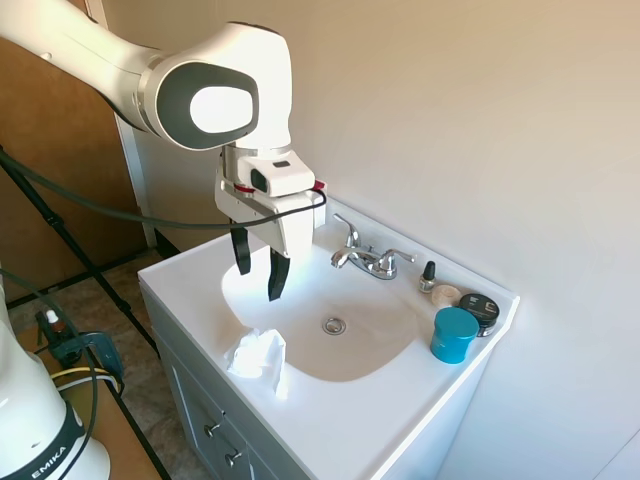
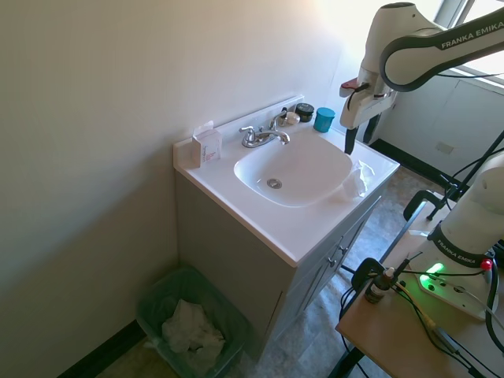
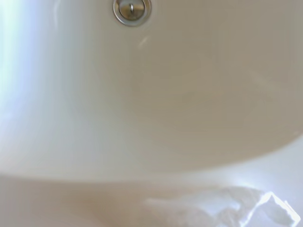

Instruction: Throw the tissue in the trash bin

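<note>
The tissue (image 1: 256, 355) (image 2: 356, 179) is a crumpled white wad lying on the sink's front rim, beside the basin. In the wrist view the tissue (image 3: 227, 208) shows as a pale crumple below the basin's curve. My gripper (image 1: 258, 271) (image 2: 361, 135) hangs above the basin's edge, a little above and behind the tissue, open, with nothing between its dark fingers. The trash bin (image 2: 157, 293) stands on the floor beside the vanity, lined with a green bag and holding white crumpled paper.
A chrome faucet (image 1: 368, 258) stands at the back of the white sink (image 1: 400, 400). A teal jar (image 1: 455, 334), a dark tin and a small bottle sit at one back corner. A small white box (image 2: 207, 146) stands at the other. The drain (image 3: 132, 9) shows in the wrist view.
</note>
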Controlling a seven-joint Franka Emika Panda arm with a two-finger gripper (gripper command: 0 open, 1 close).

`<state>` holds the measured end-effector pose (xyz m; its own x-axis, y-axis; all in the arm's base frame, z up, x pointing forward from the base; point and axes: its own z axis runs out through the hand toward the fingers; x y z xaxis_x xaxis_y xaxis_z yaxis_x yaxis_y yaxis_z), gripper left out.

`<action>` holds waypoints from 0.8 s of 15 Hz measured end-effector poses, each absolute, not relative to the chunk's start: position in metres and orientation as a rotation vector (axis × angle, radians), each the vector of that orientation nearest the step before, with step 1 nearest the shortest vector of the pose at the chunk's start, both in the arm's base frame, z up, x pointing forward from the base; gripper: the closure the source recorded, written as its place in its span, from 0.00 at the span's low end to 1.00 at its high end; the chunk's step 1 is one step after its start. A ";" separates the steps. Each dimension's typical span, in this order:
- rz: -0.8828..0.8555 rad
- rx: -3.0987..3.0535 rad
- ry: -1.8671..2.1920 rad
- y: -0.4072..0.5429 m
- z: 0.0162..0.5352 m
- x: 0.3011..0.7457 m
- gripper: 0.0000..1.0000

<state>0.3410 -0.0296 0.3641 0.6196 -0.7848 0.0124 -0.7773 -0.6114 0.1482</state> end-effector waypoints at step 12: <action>-0.277 2.627 -1.243 -0.007 0.272 0.352 0.00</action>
